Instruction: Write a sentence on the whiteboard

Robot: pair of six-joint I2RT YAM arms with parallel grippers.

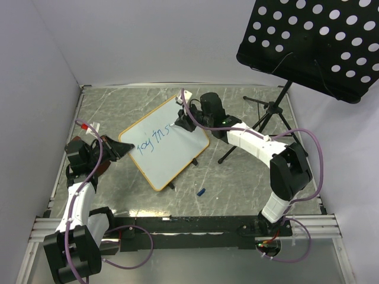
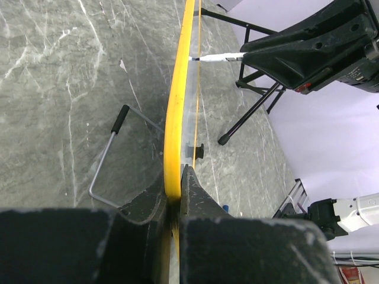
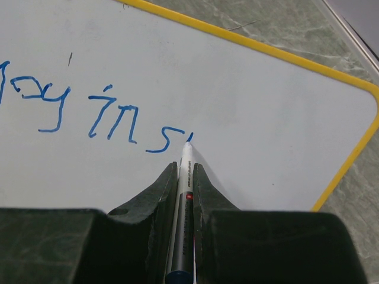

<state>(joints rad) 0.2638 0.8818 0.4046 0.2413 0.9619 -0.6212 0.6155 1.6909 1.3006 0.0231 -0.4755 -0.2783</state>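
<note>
Yellow rim clamped by our left gripper [image 1: 116, 148] at mid-left, the whiteboard [image 1: 172, 160] sits centre frame. Our right gripper [image 1: 180, 123] is closed on the marker [image 3: 185, 168], tip on the board. The sentence [image 3: 100, 115] reads "joy in s", so next come steady rightward strokes.

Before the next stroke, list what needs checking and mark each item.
1. Left gripper clamped on the whiteboard edge: ok.
2. Right gripper shut on the marker: ok.
3. Marker tip touching the whiteboard just after the "s": ok.
4. Sentence legible so far, "joy in s": ok.
5. Bare white to the right of the tip for more letters: ok.
6. Whiteboard's lower edge resting on the table: cannot tell.
</note>
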